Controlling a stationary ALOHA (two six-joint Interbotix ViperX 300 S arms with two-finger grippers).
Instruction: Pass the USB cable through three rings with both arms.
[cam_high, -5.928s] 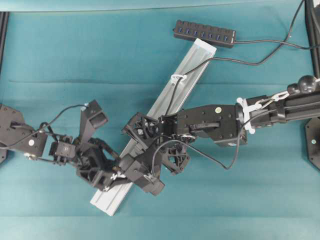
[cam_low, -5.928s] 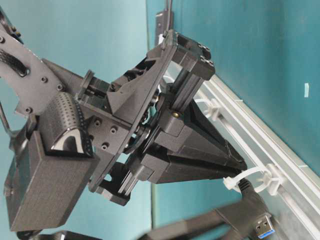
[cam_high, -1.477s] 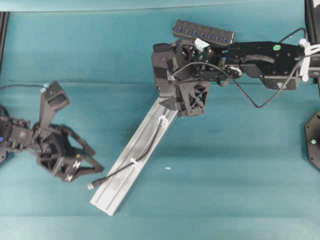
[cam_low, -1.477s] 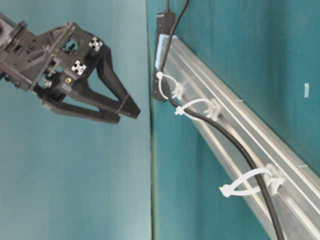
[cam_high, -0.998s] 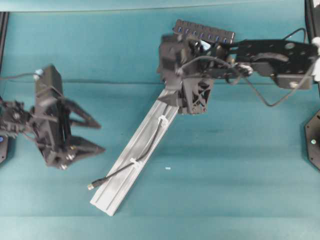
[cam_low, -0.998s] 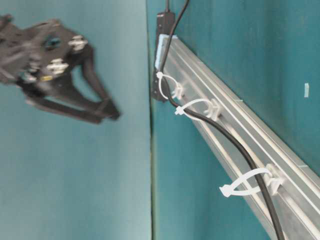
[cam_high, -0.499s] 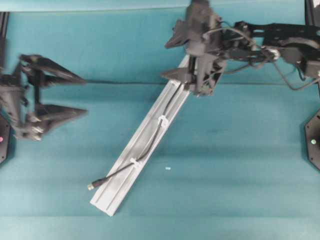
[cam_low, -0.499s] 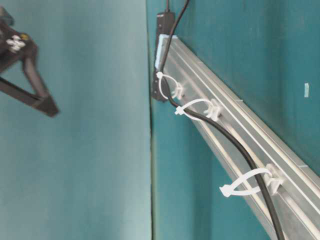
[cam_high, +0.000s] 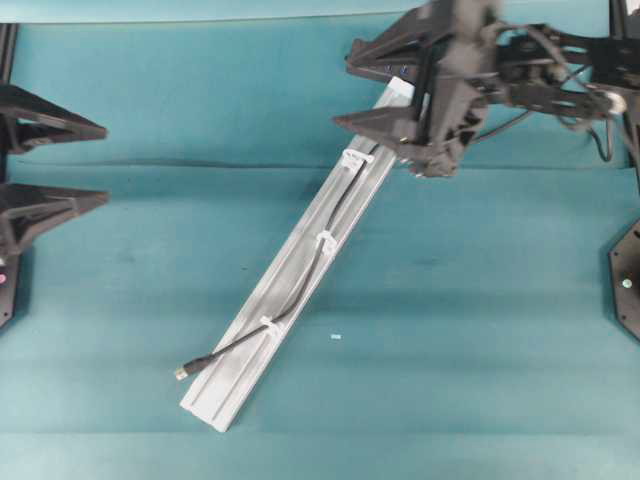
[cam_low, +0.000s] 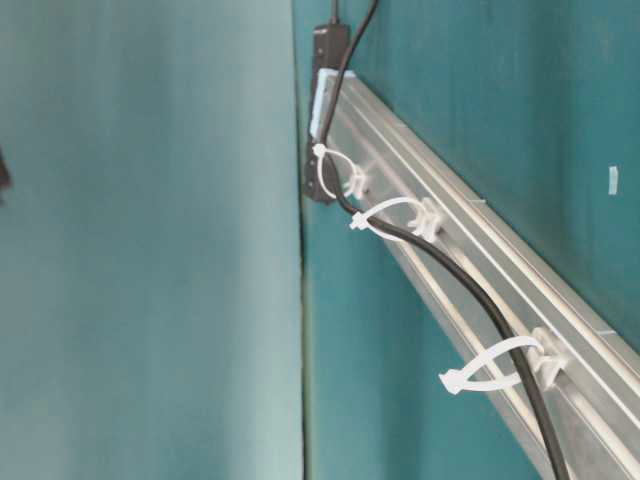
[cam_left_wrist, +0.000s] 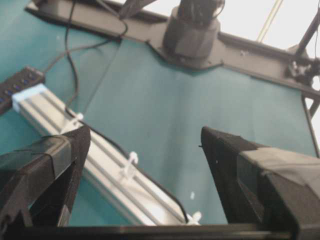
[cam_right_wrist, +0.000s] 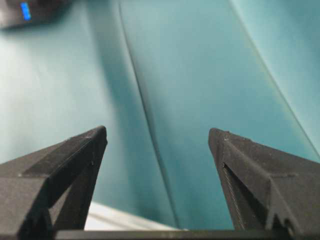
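Overhead, teal cloth covers the table; left hand and right hand spread.

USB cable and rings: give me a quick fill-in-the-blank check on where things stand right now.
1. The USB cable runs through ___ white rings.
2. The cable's plug lies off the rail's ___ end in the overhead view.
3. Both the left gripper and the right gripper stand ___.

Missing words: three; lower; open
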